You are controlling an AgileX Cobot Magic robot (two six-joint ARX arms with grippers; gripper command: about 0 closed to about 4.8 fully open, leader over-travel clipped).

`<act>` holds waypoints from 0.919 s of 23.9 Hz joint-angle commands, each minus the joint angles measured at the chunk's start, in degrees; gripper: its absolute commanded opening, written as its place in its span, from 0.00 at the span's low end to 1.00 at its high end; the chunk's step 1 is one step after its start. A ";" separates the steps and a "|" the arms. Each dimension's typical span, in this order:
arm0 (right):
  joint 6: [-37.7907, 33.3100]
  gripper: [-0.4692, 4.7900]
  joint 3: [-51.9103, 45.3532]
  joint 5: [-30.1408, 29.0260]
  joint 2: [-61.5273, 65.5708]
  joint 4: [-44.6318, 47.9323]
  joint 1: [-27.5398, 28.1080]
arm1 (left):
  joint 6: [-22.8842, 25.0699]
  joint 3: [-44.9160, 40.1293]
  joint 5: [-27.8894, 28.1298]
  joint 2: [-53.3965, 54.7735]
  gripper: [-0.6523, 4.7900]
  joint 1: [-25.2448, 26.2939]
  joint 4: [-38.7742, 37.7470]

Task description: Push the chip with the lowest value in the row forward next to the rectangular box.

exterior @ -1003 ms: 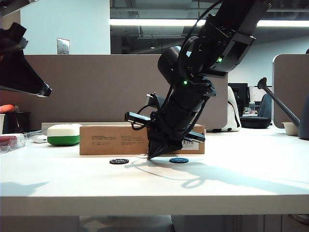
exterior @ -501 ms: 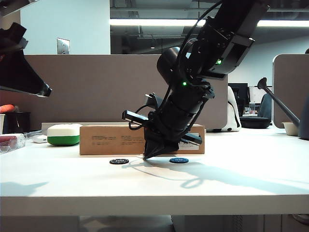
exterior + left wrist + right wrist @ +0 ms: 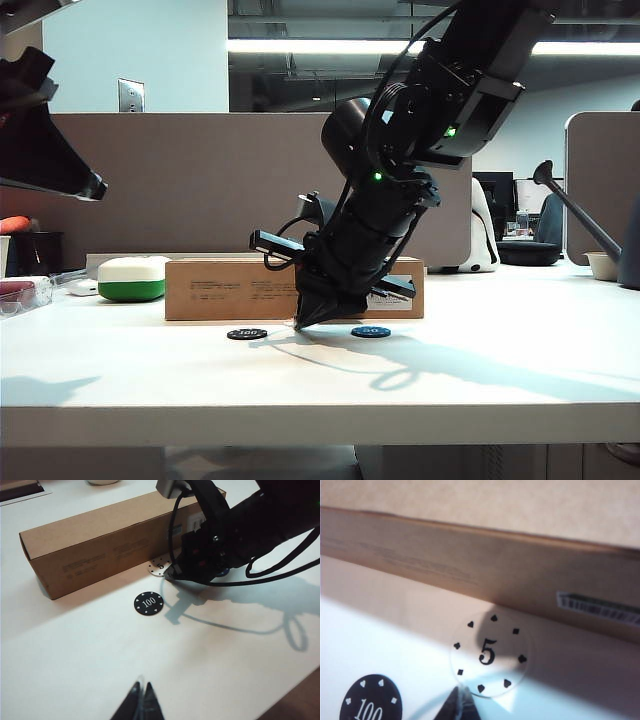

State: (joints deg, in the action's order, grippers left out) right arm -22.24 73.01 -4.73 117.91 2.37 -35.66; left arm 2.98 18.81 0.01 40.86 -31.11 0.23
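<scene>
The white chip, marked 5, lies close in front of the rectangular box, with a narrow strip of table between them. My right gripper is shut, its tips touching the chip's near edge. In the exterior view the right gripper points down at the table in front of the box, between the black 100 chip and the blue chip, and hides the white chip. My left gripper is shut and empty, held high over the table short of the black chip.
A white-and-green case sits left of the box. A clear container is at the far left edge. A watering can and a white bowl stand at the far right. The left arm hangs high at the left.
My right gripper's tips have slid a little to the left along the table in front of the box. The black and blue chips and the left arm have not moved.
</scene>
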 commanded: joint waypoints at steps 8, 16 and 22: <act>-0.24 0.08 -0.61 -1.79 0.37 -2.47 0.02 | -0.02 0.37 -0.07 -0.09 0.11 0.09 0.68; 0.31 0.08 -0.63 -1.38 -5.31 -7.80 0.13 | -0.02 0.37 -0.09 -0.09 0.11 0.09 0.68; 3.19 0.08 -0.66 -1.09 -11.04 -11.10 0.13 | -0.02 0.37 -0.07 -0.09 0.11 0.09 0.68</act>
State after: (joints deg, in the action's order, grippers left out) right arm -20.16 72.05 -6.07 108.25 -7.57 -35.59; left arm 2.98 18.81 0.01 40.86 -31.09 0.23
